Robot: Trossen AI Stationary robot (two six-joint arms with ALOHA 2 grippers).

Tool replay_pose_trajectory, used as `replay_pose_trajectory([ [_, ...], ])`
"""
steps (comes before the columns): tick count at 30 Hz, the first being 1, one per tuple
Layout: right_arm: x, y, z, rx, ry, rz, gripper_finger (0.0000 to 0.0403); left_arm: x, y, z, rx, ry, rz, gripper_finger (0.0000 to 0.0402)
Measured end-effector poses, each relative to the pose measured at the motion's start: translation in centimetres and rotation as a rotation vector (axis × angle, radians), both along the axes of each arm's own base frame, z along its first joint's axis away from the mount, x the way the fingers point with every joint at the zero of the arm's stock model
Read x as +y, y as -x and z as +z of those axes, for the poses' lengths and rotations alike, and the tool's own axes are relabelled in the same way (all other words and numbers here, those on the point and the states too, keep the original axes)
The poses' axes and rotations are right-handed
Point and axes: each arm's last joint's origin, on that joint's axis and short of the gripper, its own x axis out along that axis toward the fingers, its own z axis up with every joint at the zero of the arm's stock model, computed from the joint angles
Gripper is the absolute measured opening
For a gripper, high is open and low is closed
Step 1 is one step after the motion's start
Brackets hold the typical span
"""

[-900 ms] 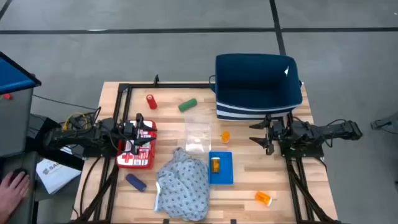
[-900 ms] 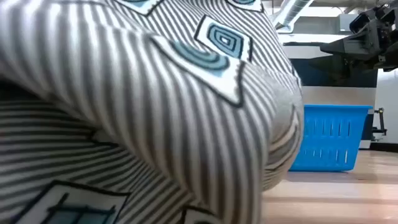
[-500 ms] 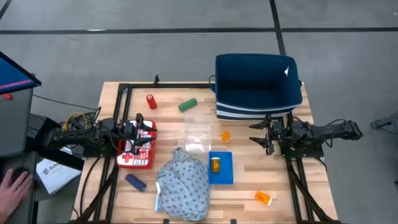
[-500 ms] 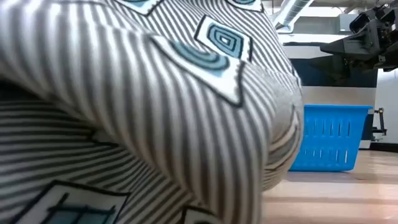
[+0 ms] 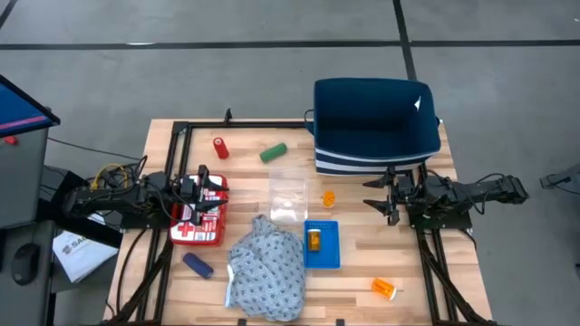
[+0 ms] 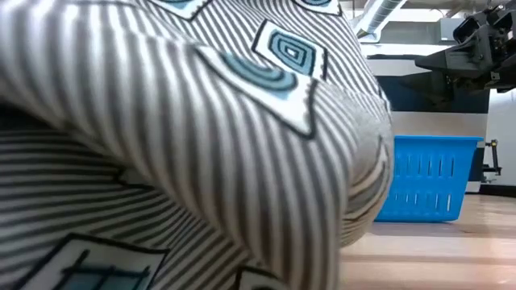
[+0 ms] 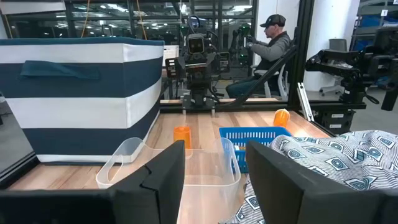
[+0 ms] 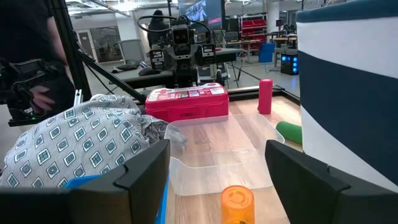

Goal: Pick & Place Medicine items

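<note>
Both arms sit low and stretched inward. The left gripper (image 5: 201, 193) hovers over the first-aid case (image 5: 198, 210), fingers partly open and empty; the right gripper (image 5: 384, 195) gapes empty too, beside the striped bin (image 5: 375, 127). An orange pill bottle (image 8: 237, 203) stands on the bench (image 5: 362, 281) right ahead of it. The low view shows mostly patterned cloth (image 6: 177, 145); overhead shows the red tube (image 5: 220, 148) and green tube (image 5: 273, 152) near the far edge.
</note>
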Motion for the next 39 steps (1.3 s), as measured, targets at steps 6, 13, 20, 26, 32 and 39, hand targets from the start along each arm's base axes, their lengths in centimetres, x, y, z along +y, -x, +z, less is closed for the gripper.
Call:
replay_pose_trajectory([
  [6,0.00,0.00,0.01,0.000,0.000,0.000,0.0260,0.00,0.00,0.00,0.000,0.000,0.000,0.0163],
  [13,0.00,0.00,0.00,0.000,0.000,-0.001,0.0260,0.00,0.00,0.00,0.000,0.000,0.000,0.0163],
  [20,0.00,0.00,0.00,0.000,0.000,-0.001,0.0260,0.00,0.00,0.00,0.000,0.000,0.000,0.0163],
  [26,0.00,0.00,0.00,0.000,0.000,0.000,0.0260,0.00,0.00,0.00,0.000,0.000,-0.001,0.0163],
  [32,0.00,0.00,0.00,0.000,0.000,0.000,0.0260,0.00,0.00,0.03,-0.003,0.000,0.000,0.0163],
  [39,0.00,0.00,0.01,0.000,0.000,-0.001,0.0260,0.00,0.00,0.26,-0.026,-0.001,0.000,0.0163],
])
